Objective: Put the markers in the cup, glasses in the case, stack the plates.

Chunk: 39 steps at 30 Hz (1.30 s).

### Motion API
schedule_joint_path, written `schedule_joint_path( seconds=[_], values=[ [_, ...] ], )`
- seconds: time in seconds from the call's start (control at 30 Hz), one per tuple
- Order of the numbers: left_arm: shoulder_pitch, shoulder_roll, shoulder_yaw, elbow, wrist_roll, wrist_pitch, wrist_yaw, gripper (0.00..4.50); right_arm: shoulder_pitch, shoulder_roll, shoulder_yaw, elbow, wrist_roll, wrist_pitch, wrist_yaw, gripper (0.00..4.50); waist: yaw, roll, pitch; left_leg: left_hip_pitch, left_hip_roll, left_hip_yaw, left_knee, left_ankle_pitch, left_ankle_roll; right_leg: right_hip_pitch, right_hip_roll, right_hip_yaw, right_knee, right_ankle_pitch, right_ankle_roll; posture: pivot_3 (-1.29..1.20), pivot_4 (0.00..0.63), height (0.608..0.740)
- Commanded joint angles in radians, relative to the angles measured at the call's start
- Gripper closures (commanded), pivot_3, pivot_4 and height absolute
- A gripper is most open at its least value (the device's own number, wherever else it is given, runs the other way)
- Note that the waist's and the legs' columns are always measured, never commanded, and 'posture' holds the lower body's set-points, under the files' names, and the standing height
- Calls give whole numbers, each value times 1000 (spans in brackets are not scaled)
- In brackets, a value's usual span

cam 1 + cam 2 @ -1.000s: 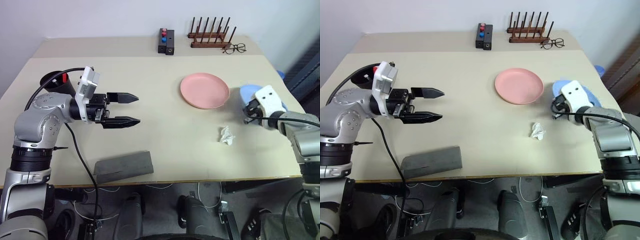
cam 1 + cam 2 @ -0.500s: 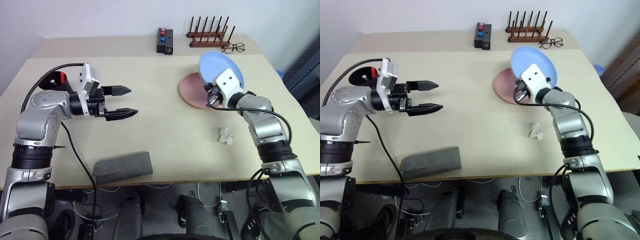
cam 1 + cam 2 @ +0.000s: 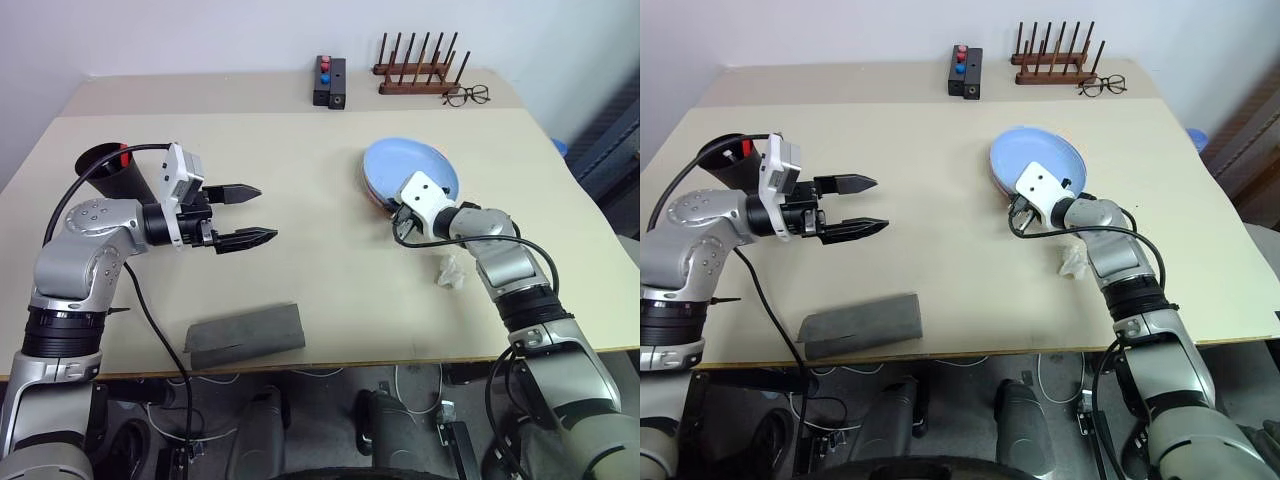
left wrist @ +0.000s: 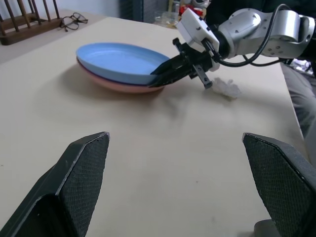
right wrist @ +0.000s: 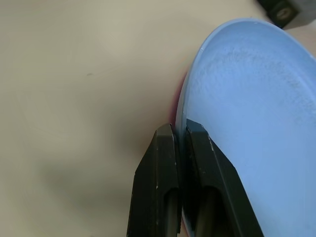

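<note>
The light blue plate [image 3: 412, 166] lies on top of the salmon pink plate [image 4: 118, 84], right of the table's middle. My right gripper [image 5: 178, 129] is at their near left edge, its fingers pinched on the blue plate's rim. My left gripper [image 3: 256, 213] hovers open and empty over the left half of the table, pointing right. Behind it stands the black cup [image 3: 108, 166], with a red-capped marker [image 3: 125, 152] sticking out of it. The grey case [image 3: 246, 333] lies closed near the front edge. The glasses are at the back edge.
A crumpled white paper [image 3: 452, 270] lies just left of my right forearm. At the back edge are a black box with red and blue buttons [image 3: 331, 82], a wooden peg rack [image 3: 415, 76] and wire-framed spectacles [image 3: 468, 96].
My right gripper carried the blue plate from the table's right edge leftward, tilted it over the pink plate, then lowered it flat onto it. The left arm stayed nearly still.
</note>
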Motion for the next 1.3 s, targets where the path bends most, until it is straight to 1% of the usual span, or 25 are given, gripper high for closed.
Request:
schedule_joint_path(
  seconds=[0.03,0.13,0.23,0.3,0.33,0.4,0.47,0.5,0.53,0.6,0.67,0.73,0.87,0.93,1.07,1.13,1.23,1.3],
  values=[
    [-21,5,23,-13,-14,-7,-1,0,-40,3,-60,-54,64,37,40,3114,0,0,0,0,0,0,0,0,0,0,0,0,0,0,0,0,150,740],
    [-28,2,18,-8,-12,-13,-6,0,-43,-2,-81,-69,76,51,38,1583,0,0,0,0,0,0,0,0,0,0,0,0,0,0,0,0,150,740],
    [-30,-1,16,-6,-11,-14,-5,0,-45,-1,-128,-95,100,43,12,13,1,0,0,0,0,0,0,0,0,0,0,0,0,0,0,0,150,740],
    [-31,-2,17,-4,-11,-16,-4,0,-30,-22,-180,-135,131,25,6,13,2,0,0,0,0,0,0,0,0,0,0,0,0,0,0,0,150,740],
    [-31,-2,18,-4,-11,-17,-5,0,-19,-30,-214,-161,167,47,15,13,3,0,0,0,0,0,0,0,0,0,0,0,0,0,0,0,150,740],
    [-30,-2,22,-5,-16,-19,-11,0,1,-39,-267,-206,230,105,28,13,5,0,0,0,0,0,0,0,0,0,0,0,0,0,0,0,150,740],
    [-23,5,32,-11,-37,-1,-26,0,41,-72,-317,-283,294,224,39,13,9,0,0,0,0,0,0,0,0,0,0,0,0,0,0,0,150,740],
    [-18,12,34,-14,-49,19,-33,0,86,-113,-321,-350,319,306,65,13,10,0,0,0,0,0,0,0,0,0,0,0,0,0,0,0,150,740],
    [-16,18,31,-16,-56,28,-44,0,163,-183,-297,-465,345,395,126,13,13,0,0,0,0,0,0,0,0,0,0,0,0,0,0,0,150,740],
    [-14,23,29,-17,-65,38,-55,0,262,-274,-263,-623,394,525,191,13,20,0,0,-1,0,0,0,0,0,0,0,0,0,-2,-1,0,150,740],
    [-17,24,22,-23,-76,55,-65,0,298,-303,-270,-679,425,628,164,13,9,0,0,0,0,0,0,0,0,0,0,0,-1,-2,-2,0,150,740],
    [-23,20,15,-25,-79,58,-70,0,322,-325,-278,-676,414,693,133,13,-1,0,0,2,0,0,0,0,0,0,0,1,0,-1,-4,0,150,740],
    [-31,15,5,-14,-64,43,-77,0,407,-404,-272,-712,414,740,169,13,6,0,0,3,0,0,0,0,0,1,0,1,0,-1,-4,0,150,740],
    [-30,16,3,-11,-60,38,-81,0,439,-429,-244,-702,385,723,167,13,9,0,0,3,0,0,0,0,0,1,0,1,-1,-1,-5,0,150,740],
    [-29,13,4,-18,-63,41,-81,0,471,-439,-175,-644,295,637,141,13,10,0,0,3,0,0,0,0,0,1,0,1,-2,-1,-5,0,150,740],
    [-28,15,6,-25,-67,47,-79,0,473,-421,-163,-628,292,620,142,13,10,0,0,3,0,0,0,0,0,1,0,1,-2,-1,-5,0,150,740],
    [-23,23,13,-31,-70,52,-78,0,451,-411,-145,-587,260,587,122,842,10,0,0,3,0,0,0,0,0,1,0,1,-2,-1,-5,0,150,740],
    [-19,27,14,-35,-68,52,-76,0,434,-409,-144,-569,257,577,124,1786,9,0,0,3,0,0,0,0,0,1,0,1,-2,-1,-5,0,150,740]
  ],
)
